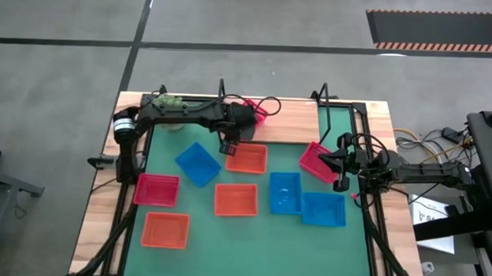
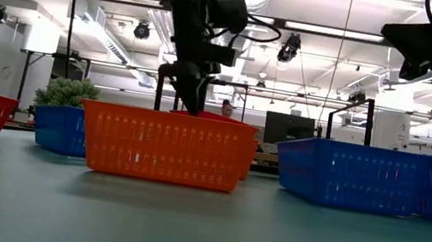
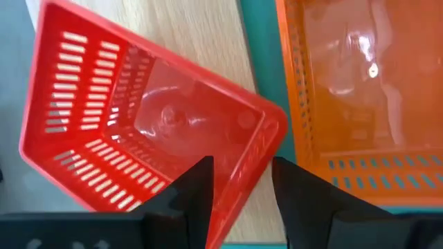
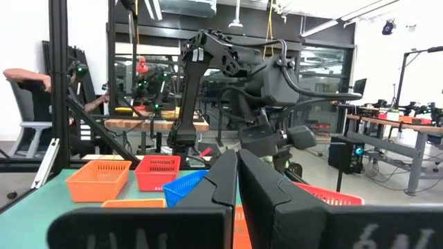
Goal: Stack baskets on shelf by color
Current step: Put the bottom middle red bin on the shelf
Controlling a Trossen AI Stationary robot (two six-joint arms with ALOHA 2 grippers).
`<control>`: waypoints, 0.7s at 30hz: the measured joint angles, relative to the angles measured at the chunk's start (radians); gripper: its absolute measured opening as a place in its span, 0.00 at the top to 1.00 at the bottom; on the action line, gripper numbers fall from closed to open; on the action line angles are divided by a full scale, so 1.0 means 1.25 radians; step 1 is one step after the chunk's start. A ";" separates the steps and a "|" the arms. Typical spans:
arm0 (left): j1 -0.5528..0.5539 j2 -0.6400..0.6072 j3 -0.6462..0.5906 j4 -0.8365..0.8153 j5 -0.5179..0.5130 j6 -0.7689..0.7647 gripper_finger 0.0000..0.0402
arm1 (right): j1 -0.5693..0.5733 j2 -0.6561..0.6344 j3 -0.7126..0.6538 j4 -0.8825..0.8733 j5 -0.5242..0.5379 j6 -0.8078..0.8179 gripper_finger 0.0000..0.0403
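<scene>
One basket on the shelf, eight left on the mat.
Left end effector [image 3: 239, 183], fingers spread, straddles the rim of a red basket [image 1: 258, 110] lying on the shelf [image 1: 288, 123]; right end effector [image 1: 341, 169], pressed together and empty, hovers by another red basket [image 1: 315, 159]; nothing looks stacked yet.
</scene>
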 joint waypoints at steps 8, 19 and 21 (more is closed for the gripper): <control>0.001 0.000 -0.011 0.040 0.003 -0.002 0.77 | 0.000 0.000 0.000 0.000 0.000 -0.001 0.98; -0.005 0.000 -0.010 0.130 0.002 -0.168 0.98 | 0.000 0.000 0.000 0.000 0.000 -0.001 0.98; -0.009 0.000 -0.010 0.157 0.002 -0.218 0.99 | 0.000 0.000 0.000 0.000 0.000 -0.001 0.98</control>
